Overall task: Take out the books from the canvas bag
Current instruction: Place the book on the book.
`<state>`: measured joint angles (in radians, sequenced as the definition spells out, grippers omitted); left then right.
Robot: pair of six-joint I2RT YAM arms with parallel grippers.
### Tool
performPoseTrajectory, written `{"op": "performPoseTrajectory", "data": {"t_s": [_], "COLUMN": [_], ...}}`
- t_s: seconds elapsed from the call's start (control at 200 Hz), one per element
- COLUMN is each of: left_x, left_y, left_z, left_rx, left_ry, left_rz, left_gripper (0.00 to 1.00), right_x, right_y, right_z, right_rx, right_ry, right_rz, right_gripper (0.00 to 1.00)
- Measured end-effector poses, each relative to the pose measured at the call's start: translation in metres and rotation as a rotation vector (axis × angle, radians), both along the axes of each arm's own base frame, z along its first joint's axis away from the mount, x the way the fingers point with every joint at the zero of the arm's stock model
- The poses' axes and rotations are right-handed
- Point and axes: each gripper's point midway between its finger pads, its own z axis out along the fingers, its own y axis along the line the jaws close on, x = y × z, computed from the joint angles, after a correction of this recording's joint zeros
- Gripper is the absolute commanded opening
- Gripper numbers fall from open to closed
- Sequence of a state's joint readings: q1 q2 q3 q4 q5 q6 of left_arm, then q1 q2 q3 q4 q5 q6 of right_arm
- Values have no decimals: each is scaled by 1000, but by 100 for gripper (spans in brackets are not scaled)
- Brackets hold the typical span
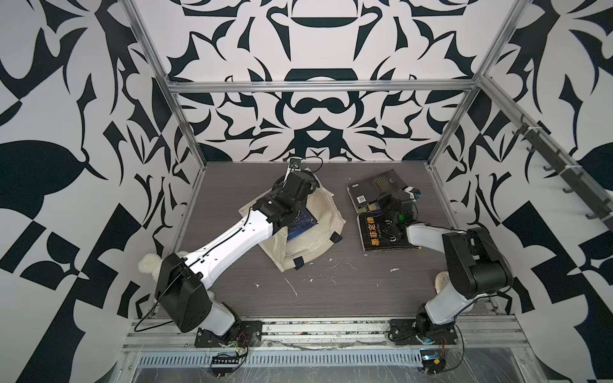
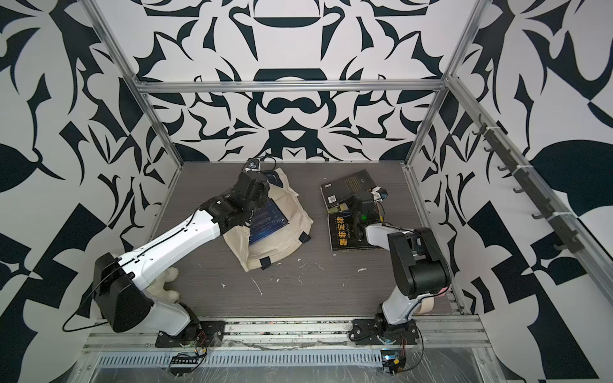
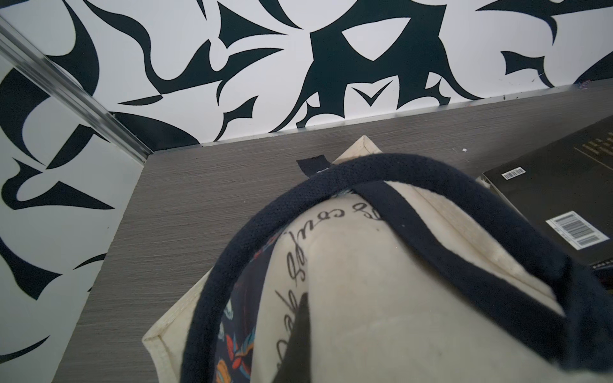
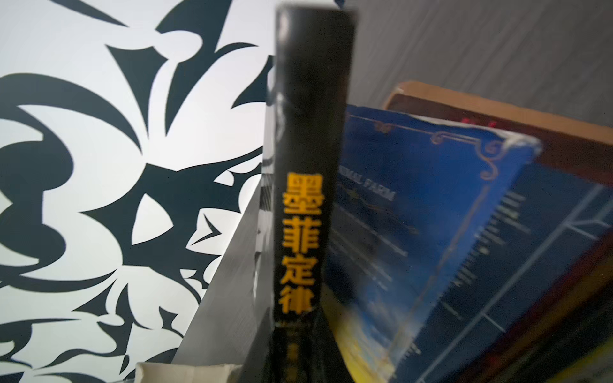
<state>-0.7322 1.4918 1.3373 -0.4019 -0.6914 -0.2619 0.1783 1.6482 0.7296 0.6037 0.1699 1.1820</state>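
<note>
Table [image 1: 298,298]: the canvas bag [image 1: 318,238] lies left of centre, with a blue book [image 1: 300,225] showing in its opening. To its right lies a black book [image 1: 378,237] with yellow lettering; the right gripper [image 1: 393,217] is clamped narrowly on it. Further back, the left gripper [image 1: 306,190] is fully closed, pinching the bag's cloth beside the strap [image 3: 431,212]. Just behind the black book, other books [image 1: 378,184] lie piled.
</note>
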Motion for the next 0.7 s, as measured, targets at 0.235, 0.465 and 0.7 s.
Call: {"op": "performPoseTrajectory", "data": {"t_s": [0.235, 0.465, 0.7], "left_x": [0, 0, -2], "left_y": [-1, -1, -3], "left_z": [0, 0, 0], "left_rx": [-1, 2, 12], "left_ry": [2, 2, 1], "left_rz": [-3, -7, -18], "left_gripper": [0, 0, 0], "right_x": [-9, -11, -14], "right_y": [-9, -8, 0], "right_z": [-10, -14, -22], "right_rx": [27, 58, 91], "right_ry": [38, 58, 112], "right_rz": [-56, -51, 0], "right_gripper": [0, 16, 35]}}
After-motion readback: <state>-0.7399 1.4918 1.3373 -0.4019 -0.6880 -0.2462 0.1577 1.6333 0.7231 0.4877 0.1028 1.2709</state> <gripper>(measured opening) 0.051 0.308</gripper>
